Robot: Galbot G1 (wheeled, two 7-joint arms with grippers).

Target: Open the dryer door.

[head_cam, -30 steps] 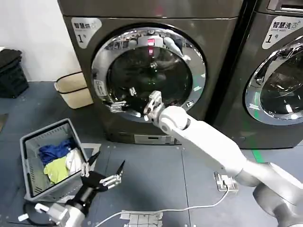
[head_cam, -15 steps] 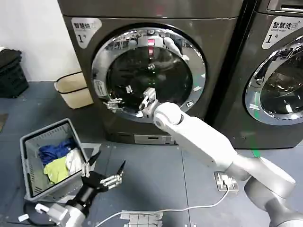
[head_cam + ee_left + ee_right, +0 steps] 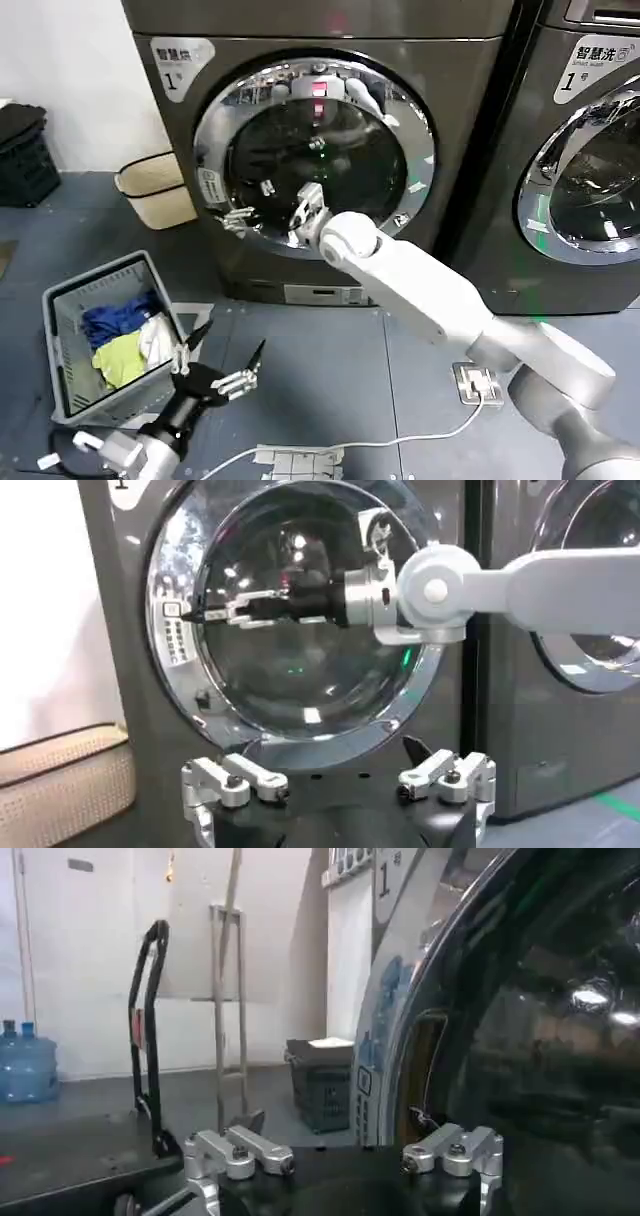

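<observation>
Reaching right gripper, fingers spread, toward left rim of round chrome-ringed glass dryer door, frame centre. Door likely heavy, stiff latch; grab recessed handle. Left gripper idle, open, lower left.

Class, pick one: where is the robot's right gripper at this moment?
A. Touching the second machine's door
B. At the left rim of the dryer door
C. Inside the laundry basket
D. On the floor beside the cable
B. The right gripper reaches across the glass to the left rim of the dryer door.
</observation>
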